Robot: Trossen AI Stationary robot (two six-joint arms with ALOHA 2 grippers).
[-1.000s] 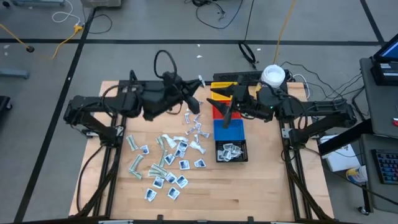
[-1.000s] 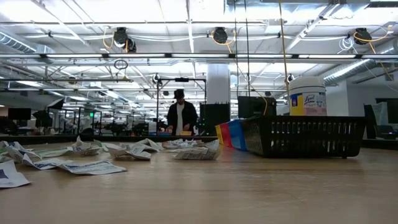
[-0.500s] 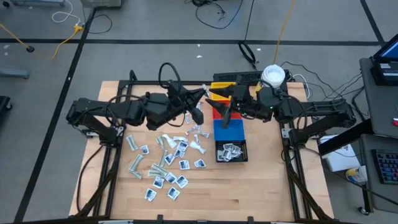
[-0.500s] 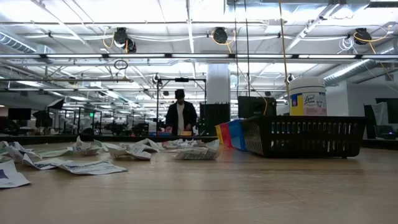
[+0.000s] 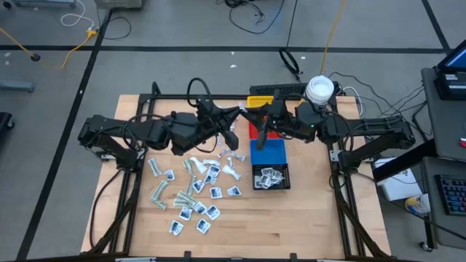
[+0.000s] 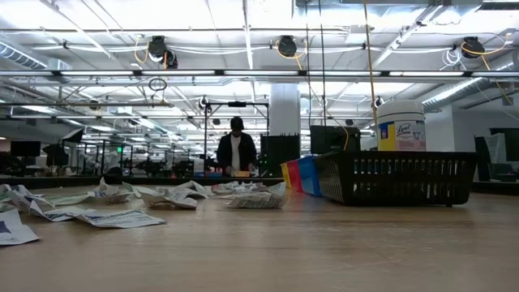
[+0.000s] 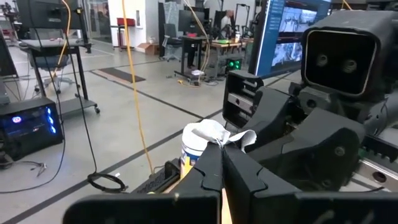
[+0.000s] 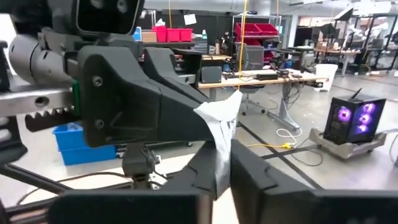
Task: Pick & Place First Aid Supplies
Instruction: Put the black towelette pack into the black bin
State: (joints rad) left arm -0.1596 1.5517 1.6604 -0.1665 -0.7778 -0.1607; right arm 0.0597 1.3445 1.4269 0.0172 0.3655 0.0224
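Many small first aid packets (image 5: 195,186) lie loose on the wooden table left of a row of bins; the low view shows them flat on the table (image 6: 105,212). One white packet (image 7: 210,132) is up in the air over the table's far middle, between my two grippers. My left gripper (image 5: 239,114) reaches level from the left and is shut on it. My right gripper (image 5: 253,116) reaches level from the right and is shut on the same packet (image 8: 220,122). Neither gripper shows in the low view. My left gripper pinches one end of the white packet (image 7: 217,142) between its two fingertips, coming level from the table's left. The packet is crumpled and lifted clear of the table. My right gripper pinches the packet's other end (image 8: 222,149) between its two fingers, coming level from the table's right and facing the left gripper. The packet stands roughly upright between the two grippers.
A row of bins runs from far to near right of centre: yellow (image 5: 260,102), red (image 5: 255,129), blue (image 5: 269,153) and a black basket (image 5: 270,177) holding several packets. A white jar (image 5: 319,89) stands at the far right. A person stands in the room beyond.
My left gripper has carried the white packet toward the table's right, up to my right gripper. My right gripper, which stood open, has shut on the packet. The packets on the table have kept still.
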